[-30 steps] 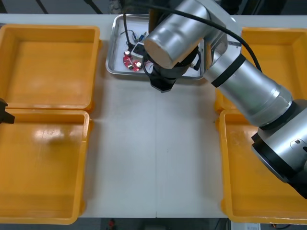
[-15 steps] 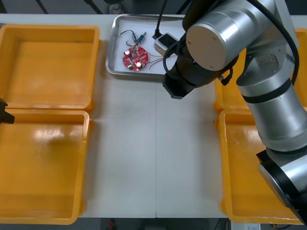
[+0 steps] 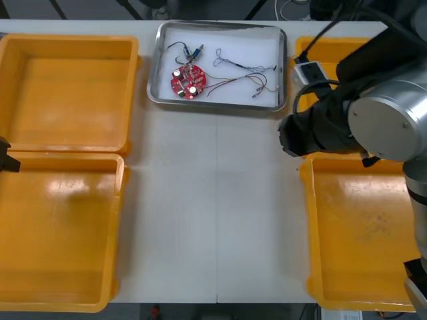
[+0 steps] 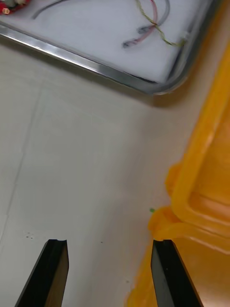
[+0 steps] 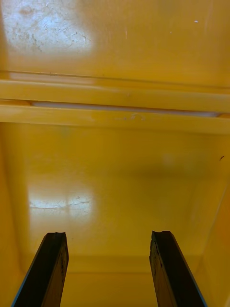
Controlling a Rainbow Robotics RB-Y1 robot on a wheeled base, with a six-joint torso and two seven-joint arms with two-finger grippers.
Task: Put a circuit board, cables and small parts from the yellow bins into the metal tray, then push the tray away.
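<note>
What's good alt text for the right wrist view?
The right claw hangs open over the table, next to where two yellow bins meet. Beyond it lies a corner of the tray, white inside, with cables in it.

Front view: from high overhead, looking steeply down on the whole table [image 3: 213, 220], with yellow bins [image 3: 67, 87] at both sides.
Right wrist view: close over the table, facing the metal tray [image 4: 72, 57] at its corner.
Left wrist view: very close, above two yellow bins where their rims meet.
Shared: that tray corner, in the front and right wrist views.
</note>
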